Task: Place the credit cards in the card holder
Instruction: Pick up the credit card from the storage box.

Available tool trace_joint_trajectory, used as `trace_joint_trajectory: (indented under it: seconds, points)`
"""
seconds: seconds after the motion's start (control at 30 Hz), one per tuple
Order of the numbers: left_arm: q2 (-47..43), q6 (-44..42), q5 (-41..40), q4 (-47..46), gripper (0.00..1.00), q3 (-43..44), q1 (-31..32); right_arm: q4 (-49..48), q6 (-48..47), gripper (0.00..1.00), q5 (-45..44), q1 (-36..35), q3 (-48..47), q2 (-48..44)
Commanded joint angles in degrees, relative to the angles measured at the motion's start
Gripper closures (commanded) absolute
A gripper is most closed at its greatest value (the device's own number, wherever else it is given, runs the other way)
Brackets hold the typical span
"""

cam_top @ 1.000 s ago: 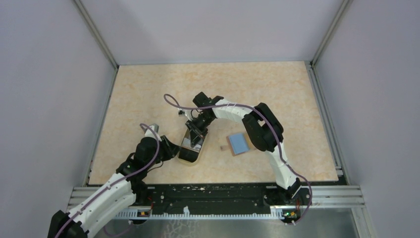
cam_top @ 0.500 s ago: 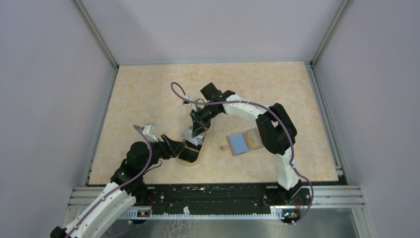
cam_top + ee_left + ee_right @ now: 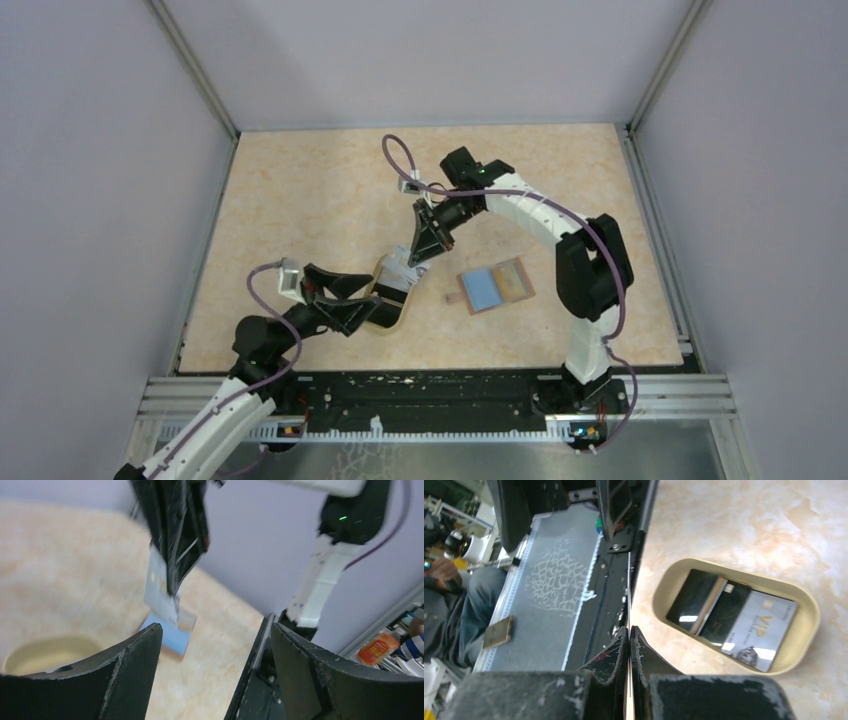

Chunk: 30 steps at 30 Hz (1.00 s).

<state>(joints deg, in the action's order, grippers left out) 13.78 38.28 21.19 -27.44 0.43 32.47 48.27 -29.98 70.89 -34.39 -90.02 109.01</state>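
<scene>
At the lower left of the overhead view, my left gripper (image 3: 372, 298) has opened and drawn back. Its jaws are wide apart and empty, just beside the dish (image 3: 813, 622) where the other cards (image 3: 734, 615) lie. At centre, the right gripper (image 3: 425, 248) has clamped tight on the edge of one card (image 3: 161, 587) and lifted it clear of the dish. The card holder (image 3: 497, 287) lies open on the table to the right, but I judge the left gripper taking hold of the card comes next.
</scene>
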Motion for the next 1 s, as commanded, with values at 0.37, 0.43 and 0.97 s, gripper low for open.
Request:
trace_joint_trajectory:
  seconds: [0.37,0.43,0.97]
  points:
    - [15.3,1.0,4.7,-23.2,0.18,-3.2,-0.1,8.3,-10.3,1.00,9.3,-0.5,6.1,-9.3]
    - [19.5,2.3,5.2,-26.6,0.19,-2.4,0.0,3.4,-5.9,1.00,8.2,-0.9,8.1,-10.1]
    - [35.0,2.6,5.1,-31.5,0.89,3.9,4.4,-7.3,3.5,1.00,1.6,-3.4,12.3,-11.2]
